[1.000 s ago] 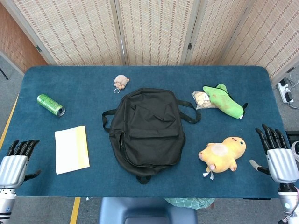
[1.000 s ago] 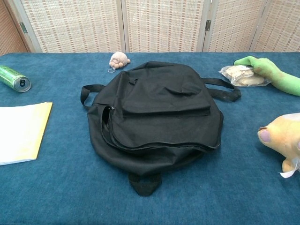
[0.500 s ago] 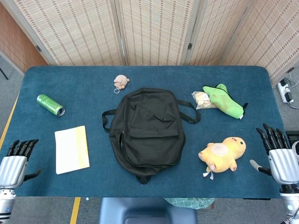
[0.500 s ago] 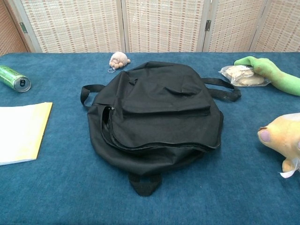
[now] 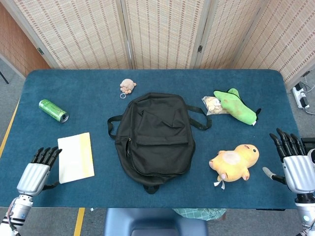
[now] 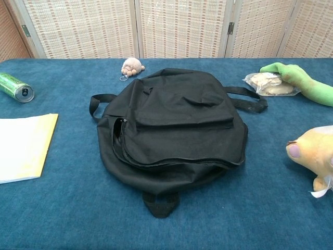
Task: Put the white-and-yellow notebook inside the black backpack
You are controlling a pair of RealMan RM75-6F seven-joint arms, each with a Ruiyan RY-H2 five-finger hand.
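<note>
Left hand (image 5: 35, 173) has shifted inward from the bench's left edge and now sits just beside the white-and-yellow notebook (image 5: 75, 157), fingers extended and apart, holding nothing. Right hand (image 5: 294, 164) is unchanged at the right edge, fingers likewise spread and empty. The notebook lies flat on the blue cloth-covered bench (image 5: 88, 88), left of the black backpack (image 5: 154, 137), a soft fabric bag lying flat, zipper partly open.
</note>
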